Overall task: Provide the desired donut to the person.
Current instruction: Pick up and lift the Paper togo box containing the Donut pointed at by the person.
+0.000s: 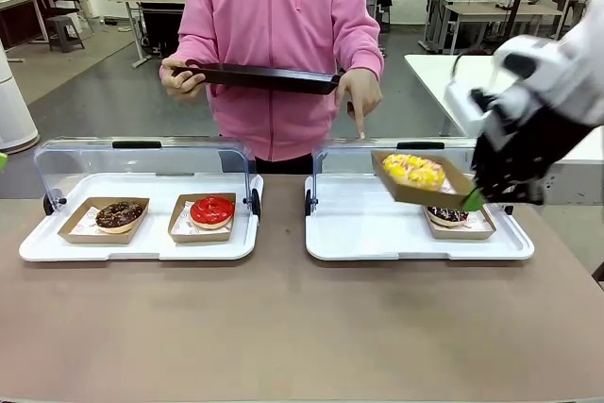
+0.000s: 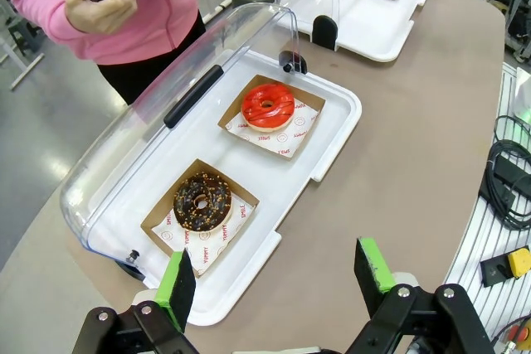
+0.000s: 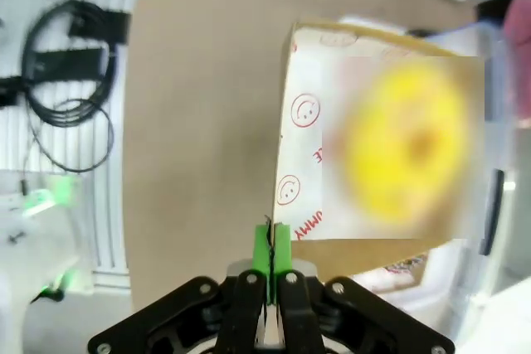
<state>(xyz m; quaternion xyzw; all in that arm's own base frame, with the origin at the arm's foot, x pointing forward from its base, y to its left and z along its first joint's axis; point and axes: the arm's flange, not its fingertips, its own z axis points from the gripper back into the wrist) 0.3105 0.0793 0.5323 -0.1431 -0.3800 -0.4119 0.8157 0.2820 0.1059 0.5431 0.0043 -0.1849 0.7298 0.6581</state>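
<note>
Right gripper point(image 1: 475, 198) clamps a cardboard boat point(image 1: 425, 195) above the right white tray point(image 1: 359, 233)
Its jaws are closed on the boat's edge, and the yellow donut point(image 1: 413, 171) inside hangs tilted over a chocolate donut point(image 1: 447, 215) resting in that tray. Beyond the tray the person point(image 1: 283, 7) holds a dark tray point(image 1: 264, 77). Left gripper point(image 2: 278, 283) stands open

Robot & person, looks only

R arm point(image 1: 557, 73): white glossy shell, thin black cable by wrist. R gripper point(image 1: 472, 200): black body, green tip. L gripper point(image 2: 276, 275): black linkage fingers, silver screws at joints, bright green pads point(image 2: 177, 281). Person point(image 1: 283, 44): plain pink hoodie, centre front seam, long sleeves w/ ribbed cuffs, dark trousers.
</note>
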